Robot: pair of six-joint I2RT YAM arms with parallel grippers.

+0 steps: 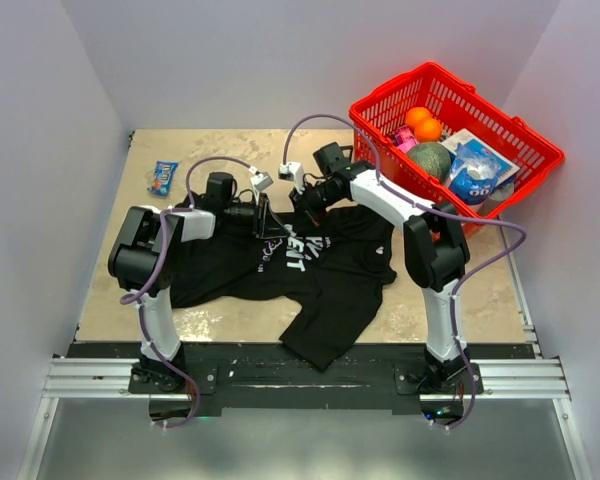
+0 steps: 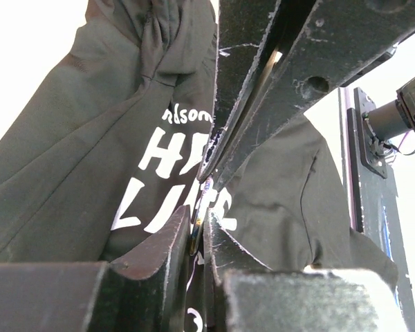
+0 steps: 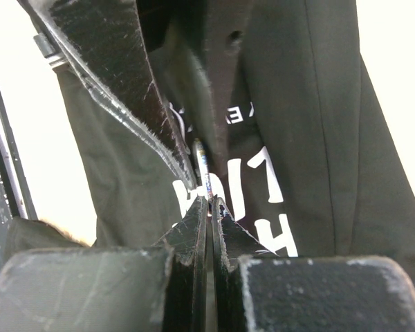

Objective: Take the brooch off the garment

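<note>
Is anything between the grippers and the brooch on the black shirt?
Nothing visible. The left gripper and right gripper meet tip to tip at the lettering on the shirt, both nearly shut on a thin silvery edge, apparently the brooch.

Basket (image 1: 392, 85) behind, right of garment (image 1: 330, 270)
</note>
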